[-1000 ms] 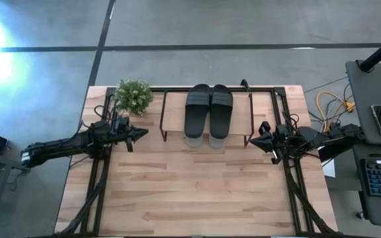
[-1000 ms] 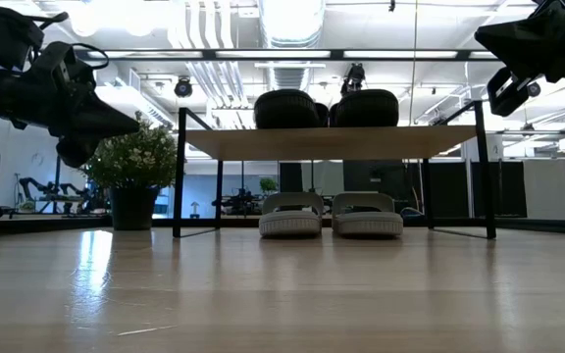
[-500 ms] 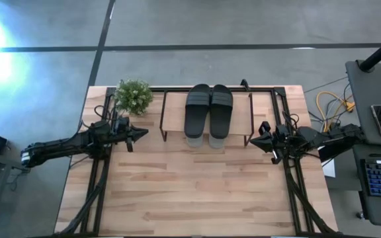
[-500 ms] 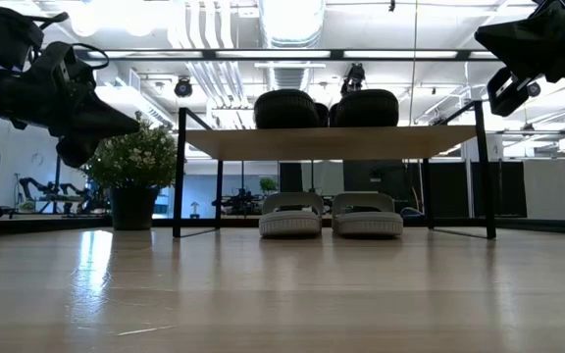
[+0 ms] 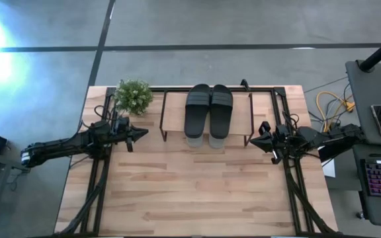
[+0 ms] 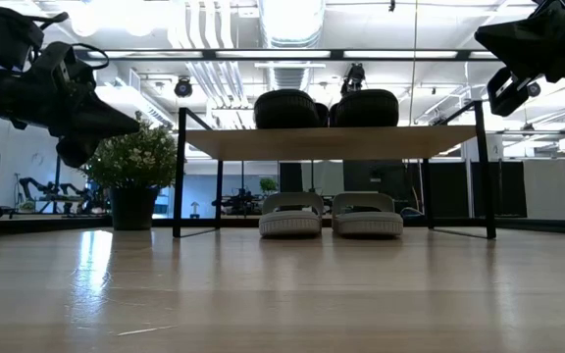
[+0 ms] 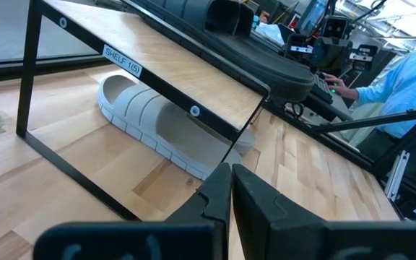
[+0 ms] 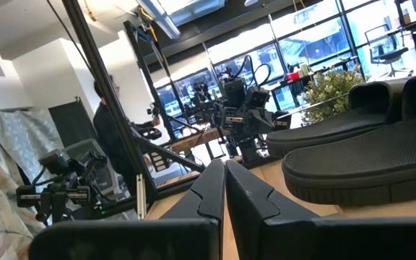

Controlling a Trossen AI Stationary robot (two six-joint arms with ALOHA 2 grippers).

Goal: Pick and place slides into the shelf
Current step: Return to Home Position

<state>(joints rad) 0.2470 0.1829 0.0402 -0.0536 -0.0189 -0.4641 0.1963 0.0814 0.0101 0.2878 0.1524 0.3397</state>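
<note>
Sitting on shelf (image 5: 174, 116): black slides (image 5: 198, 109) (grey slides (image 6: 290, 216) beneath).

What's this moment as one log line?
black slides: on shelf | grey slides: under shelf | left gripper: shut, beside shelf | right gripper: shut, beside shelf

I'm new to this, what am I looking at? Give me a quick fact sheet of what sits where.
shelf: far middle of the table
on top: black slides, side by side
underneath: grey slides, side by side on the table
left tool: shut, empty, raised left of the shelf
right tool: shut, empty, raised right of the shelf
potted plant: beside the shelf's left end
</note>
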